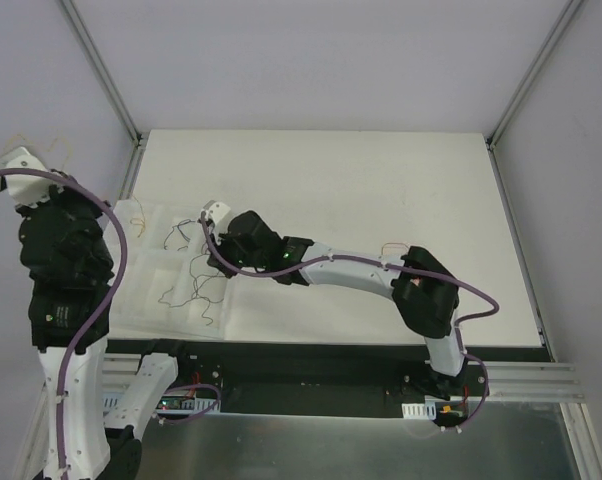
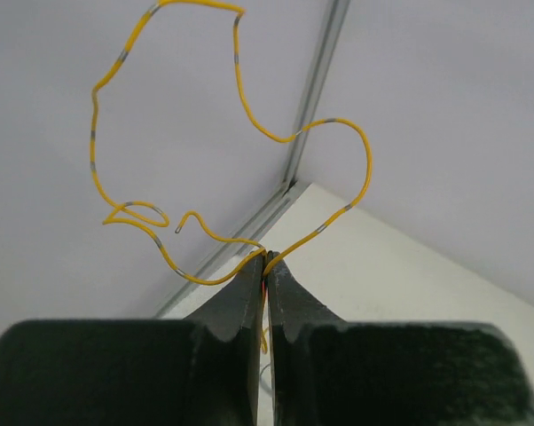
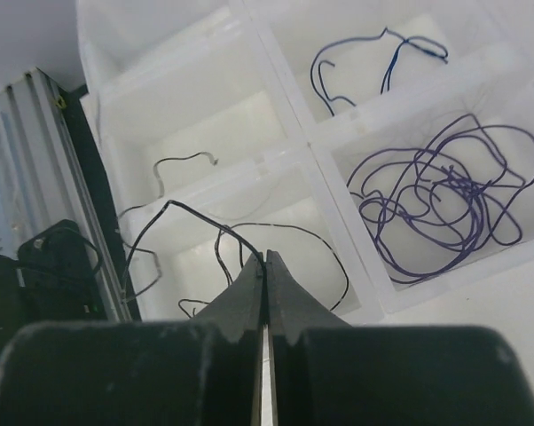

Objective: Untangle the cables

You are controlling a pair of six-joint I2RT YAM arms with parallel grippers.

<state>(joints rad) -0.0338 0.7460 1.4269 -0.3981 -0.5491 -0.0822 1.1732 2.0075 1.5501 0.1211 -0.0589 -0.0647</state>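
a yellow wire point(image 2: 93, 142) loops up from the left end effector point(image 2: 265, 257), which is clamped on it high at the left of the worktop point(image 1: 381, 180). the right end effector point(image 3: 264, 257) pinches a black wire point(image 3: 205, 217) over a white compartment tray point(image 3: 285, 98) holding purple wires point(image 3: 444, 195).

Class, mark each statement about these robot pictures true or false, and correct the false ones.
1. The left hand pinches a yellow wire. True.
2. The right hand hangs open. False: it is shut on a black wire.
3. The purple wires lie in one compartment of the white tray. True.
4. The left hand is lowered into the tray. False: it is held high, off to the side of the tray.
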